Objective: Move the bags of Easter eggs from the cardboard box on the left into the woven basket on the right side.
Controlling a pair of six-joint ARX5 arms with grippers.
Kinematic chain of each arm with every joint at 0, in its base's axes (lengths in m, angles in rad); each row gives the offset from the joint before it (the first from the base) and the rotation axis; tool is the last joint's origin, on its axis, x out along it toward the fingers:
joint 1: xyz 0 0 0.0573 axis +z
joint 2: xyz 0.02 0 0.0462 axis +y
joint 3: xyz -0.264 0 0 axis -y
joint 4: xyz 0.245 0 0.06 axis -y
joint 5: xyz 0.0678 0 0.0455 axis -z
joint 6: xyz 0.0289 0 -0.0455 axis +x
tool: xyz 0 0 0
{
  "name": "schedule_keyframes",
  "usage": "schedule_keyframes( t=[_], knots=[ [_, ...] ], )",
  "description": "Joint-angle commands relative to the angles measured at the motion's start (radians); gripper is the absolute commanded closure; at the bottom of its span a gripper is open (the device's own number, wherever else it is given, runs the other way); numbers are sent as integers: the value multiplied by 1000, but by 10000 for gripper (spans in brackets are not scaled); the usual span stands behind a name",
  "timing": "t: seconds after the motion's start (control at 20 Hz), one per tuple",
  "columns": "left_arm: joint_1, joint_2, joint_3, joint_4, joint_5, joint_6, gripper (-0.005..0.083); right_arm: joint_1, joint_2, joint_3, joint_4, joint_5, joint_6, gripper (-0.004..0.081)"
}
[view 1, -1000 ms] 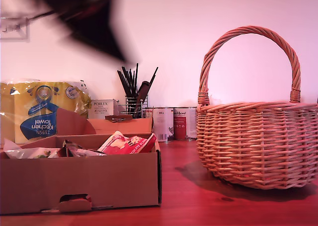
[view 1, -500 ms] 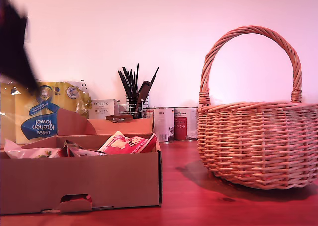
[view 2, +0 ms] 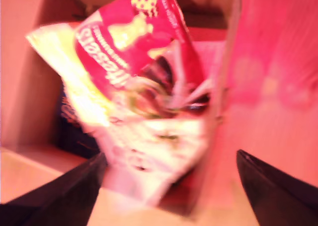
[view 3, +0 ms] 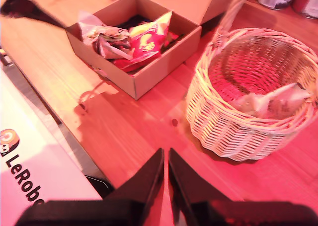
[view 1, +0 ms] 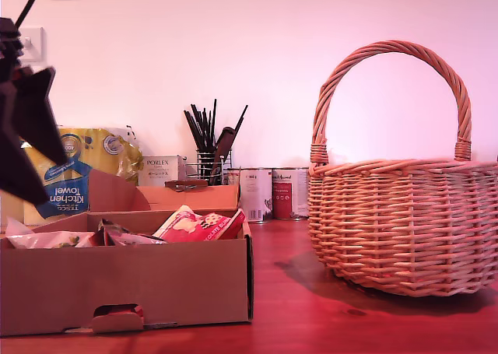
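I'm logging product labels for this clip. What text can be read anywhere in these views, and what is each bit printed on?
"Kitchen Towel": yellow-and-blue kitchen towel pack, exterior view; the small brand word above it reads "TESCO".
"PORLEX": small white carton.
"LeRobo", cut off at the edge: white sheet, second wrist view.
Tins: print too small.
Red bag: white lettering too blurred.
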Motion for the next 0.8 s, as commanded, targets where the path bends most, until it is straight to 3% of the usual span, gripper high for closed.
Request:
schedule_keyframes(
  t=[0.0, 0.15, 0.3, 0.45, 0.75],
  knots=[
    [8, 40, 47, -5, 34, -133, -19, -4, -3, 6, 9, -2, -7, 783],
    [24, 115, 122, -18, 110, -328, -19, -4, -3, 6, 20, -2, -21, 783],
    [14, 220, 214, -90, 168, -449, -19, -4, -3, 6, 31, -2, -25, 783],
    [14, 352, 284, -183, 164, -449, -19, -4, -2, 5, 37, -3, -24, 783],
    [14, 506, 332, -212, 122, -464, -19, -4, -2, 5, 37, -3, -24, 783]
  ],
)
